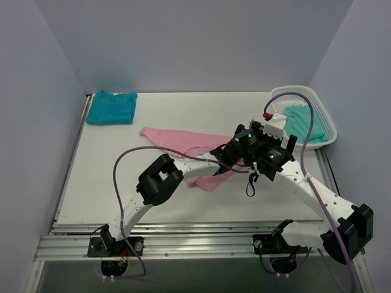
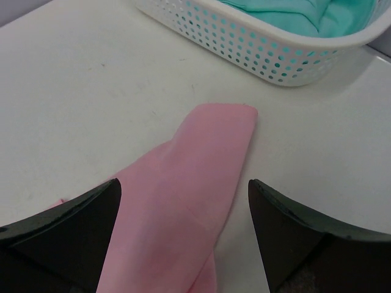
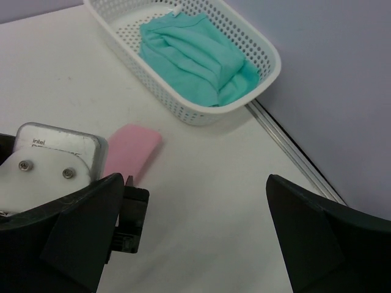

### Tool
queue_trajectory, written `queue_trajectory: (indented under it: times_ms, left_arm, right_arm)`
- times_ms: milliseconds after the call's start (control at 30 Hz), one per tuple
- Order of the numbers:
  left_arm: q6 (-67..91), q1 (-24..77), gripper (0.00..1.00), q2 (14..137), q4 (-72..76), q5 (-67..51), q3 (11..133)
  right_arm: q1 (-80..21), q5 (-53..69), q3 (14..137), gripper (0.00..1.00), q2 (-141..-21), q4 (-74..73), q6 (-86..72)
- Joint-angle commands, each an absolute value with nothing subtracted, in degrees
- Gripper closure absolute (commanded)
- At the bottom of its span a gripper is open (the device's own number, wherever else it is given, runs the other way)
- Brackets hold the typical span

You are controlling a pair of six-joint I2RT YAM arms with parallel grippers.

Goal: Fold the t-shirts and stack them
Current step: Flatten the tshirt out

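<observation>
Top external view: a folded deep teal t-shirt (image 1: 111,108) lies at the table's (image 1: 110,183) far-left corner, and the light pink t-shirt (image 1: 177,139) sprawls mid-table. The left gripper (image 2: 184,189), jaws spread, straddles the pink cloth's end. The right gripper (image 3: 195,183) is spread and empty. At far right, the mint-teal t-shirt (image 1: 300,122) fills the white basket (image 3: 201,111).
</observation>
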State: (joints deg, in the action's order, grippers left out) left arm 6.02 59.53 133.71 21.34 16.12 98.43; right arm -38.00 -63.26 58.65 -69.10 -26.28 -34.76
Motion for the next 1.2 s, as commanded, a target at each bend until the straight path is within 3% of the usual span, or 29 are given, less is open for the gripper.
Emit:
queue_trajectory:
  times_ms: [0, 300, 667, 1167]
  left_arm:
    - [-13.33, 62.40, 0.06, 137.27, 3.97, 8.09, 111.05]
    - [-17.49, 64.77, 0.06, 141.06, -4.65, 2.65, 116.54]
    - [-17.40, 66.62, 0.06, 140.62, -4.84, -2.10, 110.30]
    - [-20.12, 68.91, 0.06, 148.80, -6.59, 6.41, 119.35]
  right_arm:
    - [-39.64, -58.80, 59.68, 0.00, -68.20, -22.06, -36.83]
    - [-39.55, -59.41, 58.89, 0.00, -67.85, -22.67, -37.53]
    - [-39.55, -60.03, 57.83, 0.00, -68.11, -22.06, -37.97]
    - [-39.20, -60.03, 56.95, 0.00, -69.52, -21.10, -37.88]
